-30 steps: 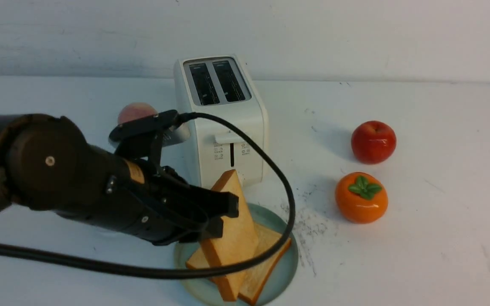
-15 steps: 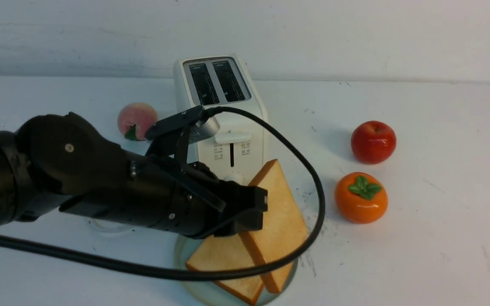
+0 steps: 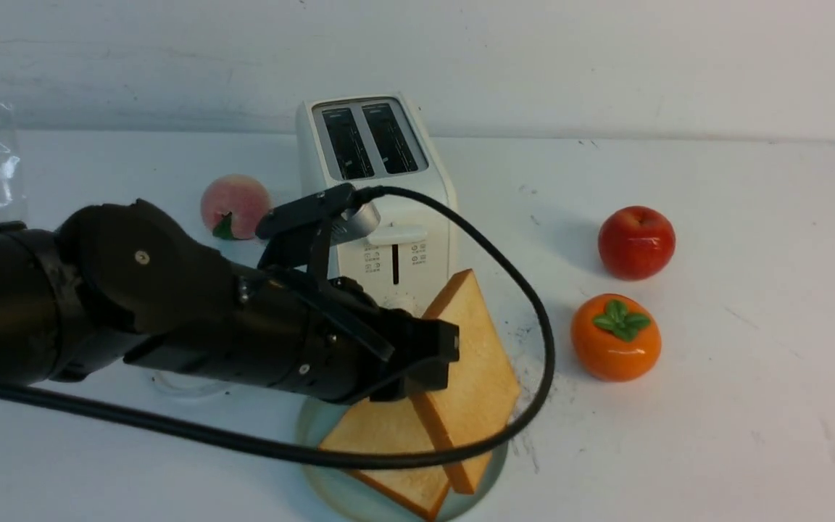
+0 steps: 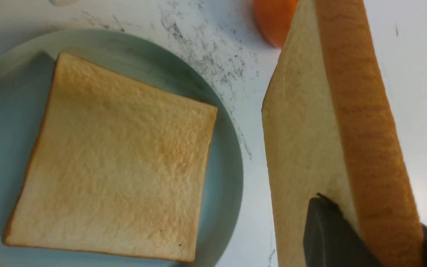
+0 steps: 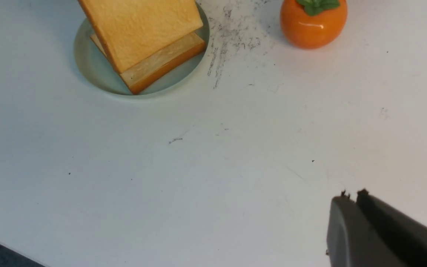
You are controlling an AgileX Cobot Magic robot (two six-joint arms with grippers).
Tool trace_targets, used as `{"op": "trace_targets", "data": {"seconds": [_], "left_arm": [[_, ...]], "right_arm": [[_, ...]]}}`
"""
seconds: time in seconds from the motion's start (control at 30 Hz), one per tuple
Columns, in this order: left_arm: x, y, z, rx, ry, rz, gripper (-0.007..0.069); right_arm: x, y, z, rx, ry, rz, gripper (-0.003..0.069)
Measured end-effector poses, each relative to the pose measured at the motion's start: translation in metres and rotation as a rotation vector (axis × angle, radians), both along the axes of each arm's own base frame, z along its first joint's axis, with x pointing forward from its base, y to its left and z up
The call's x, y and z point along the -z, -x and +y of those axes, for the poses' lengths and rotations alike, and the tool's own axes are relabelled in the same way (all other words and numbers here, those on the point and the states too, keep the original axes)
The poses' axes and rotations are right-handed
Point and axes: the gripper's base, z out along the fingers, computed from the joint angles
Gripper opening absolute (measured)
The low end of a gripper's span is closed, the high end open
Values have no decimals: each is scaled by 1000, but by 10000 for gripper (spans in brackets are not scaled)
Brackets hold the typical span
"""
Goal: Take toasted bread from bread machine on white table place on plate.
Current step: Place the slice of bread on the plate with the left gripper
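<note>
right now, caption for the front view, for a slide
Left fingers hold one toast slice above another on the plate

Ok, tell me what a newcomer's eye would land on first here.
Probably the tilted slice of toast, gripped in the left arm's fingers above another slice lying on the pale blue-green plate. Next, likely the glossy orange persimmon and red apple, bright on the white table right of the toaster.
</note>
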Motion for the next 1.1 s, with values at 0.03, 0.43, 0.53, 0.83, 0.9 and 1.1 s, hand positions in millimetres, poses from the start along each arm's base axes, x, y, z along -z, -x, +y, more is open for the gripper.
{"op": "trace_targets", "data": {"seconds": [0.03, 0.43, 0.53, 0.83, 0.9, 1.1], "left_arm": [[4, -2, -1, -2, -7, 9, 101], [35, -18, -6, -50, -58, 41, 101], [35, -19, -5, -54, -66, 23, 101], [36, -18, -5, -38, -76, 26, 101], [36, -18, -5, -34, -79, 28, 103], [38, -17, -4, 9, -127, 10, 197]], "right_arm": [[0, 0, 0, -1, -3, 1, 33], [1, 3, 4, -24, -36, 32, 33], [2, 4, 4, -29, -33, 50, 33], [3, 5, 4, -36, -35, 68, 38], [3, 5, 4, -36, -36, 67, 41], [3, 5, 4, -38, -39, 68, 43]]}}
